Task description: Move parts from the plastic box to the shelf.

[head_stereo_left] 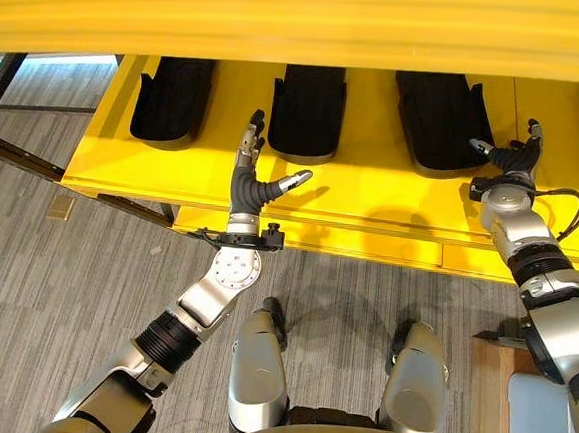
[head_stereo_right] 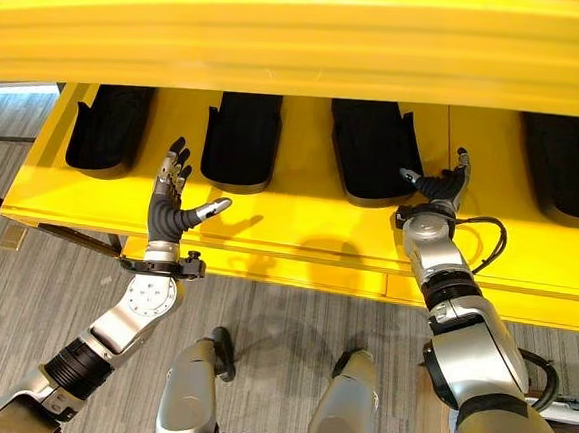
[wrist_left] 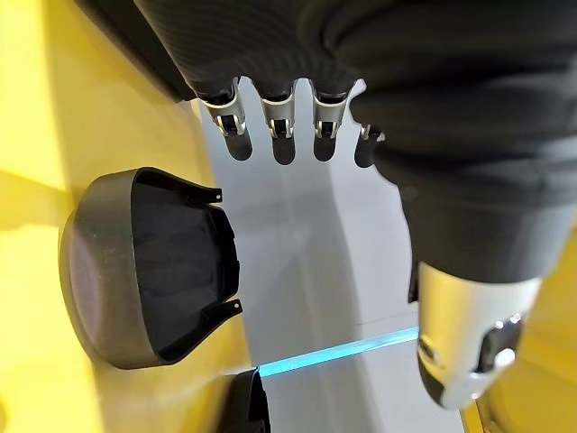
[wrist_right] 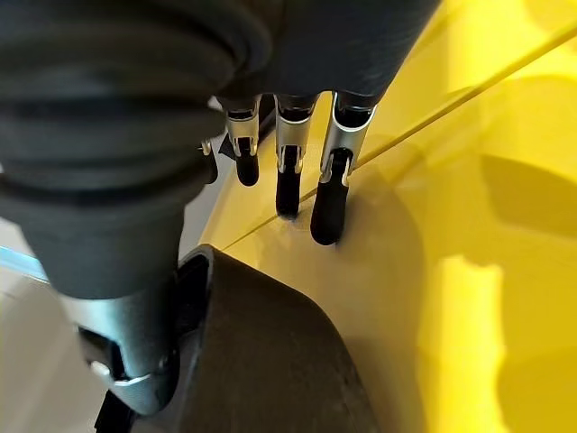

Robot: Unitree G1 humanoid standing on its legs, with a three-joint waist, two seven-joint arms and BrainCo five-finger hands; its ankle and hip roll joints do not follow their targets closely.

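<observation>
Several black moulded parts lie in a row on the yellow shelf (head_stereo_left: 371, 198): one at the left (head_stereo_left: 173, 100), one in the middle (head_stereo_left: 308, 113), one further right (head_stereo_left: 442, 121). My left hand (head_stereo_left: 247, 178) hovers over the shelf's front between the left and middle parts, open, fingers straight, thumb spread, holding nothing. The left wrist view has a part (wrist_left: 149, 266) lying past its straight fingers (wrist_left: 279, 135). My right hand (head_stereo_left: 510, 159) is open at the front right corner of the third part. Its fingers (wrist_right: 329, 198) reach the shelf surface, and that part (wrist_right: 270, 352) lies by its thumb.
An upper yellow shelf board (head_stereo_left: 284, 26) overhangs the row of parts. Another black part (head_stereo_right: 567, 163) lies at the far right. Grey carpet floor (head_stereo_left: 85, 261) lies below the shelf, with a dark metal frame (head_stereo_left: 4, 144) at the left and a pale box (head_stereo_left: 545, 407) at the lower right.
</observation>
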